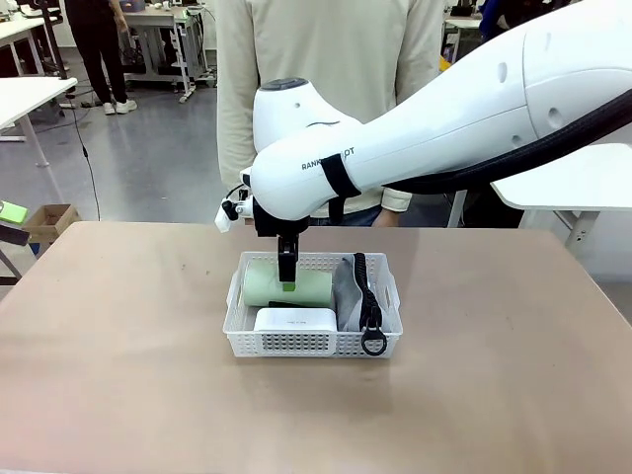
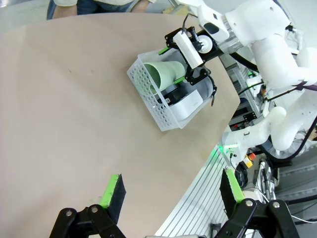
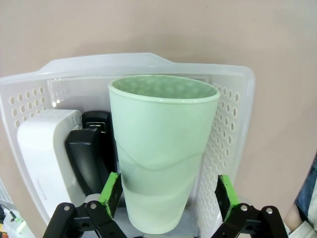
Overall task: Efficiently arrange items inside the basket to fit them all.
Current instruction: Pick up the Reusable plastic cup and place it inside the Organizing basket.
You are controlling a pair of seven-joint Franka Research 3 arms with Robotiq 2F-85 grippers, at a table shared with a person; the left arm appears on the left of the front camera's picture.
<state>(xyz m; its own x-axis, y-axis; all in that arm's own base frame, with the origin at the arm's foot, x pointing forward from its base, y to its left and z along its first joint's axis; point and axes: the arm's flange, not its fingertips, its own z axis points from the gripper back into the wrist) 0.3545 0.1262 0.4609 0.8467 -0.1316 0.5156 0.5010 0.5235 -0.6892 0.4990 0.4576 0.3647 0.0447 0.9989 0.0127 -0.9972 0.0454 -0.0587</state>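
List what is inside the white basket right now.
In the basket: a pale green cup on its side at the back, a white block in front of it, a grey pouch with a black strap, and a black stapler, partly covered by the cup.

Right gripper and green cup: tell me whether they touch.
Cannot tell. In the right wrist view the right gripper straddles the green cup, a thin gap beside the right pad; the left pad sits at the cup's edge.

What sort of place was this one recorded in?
Probably a robotics lab or workshop: a plain table shared with a standing person, more white worktables on a grey floor behind, and cabled equipment racks beside the arms.
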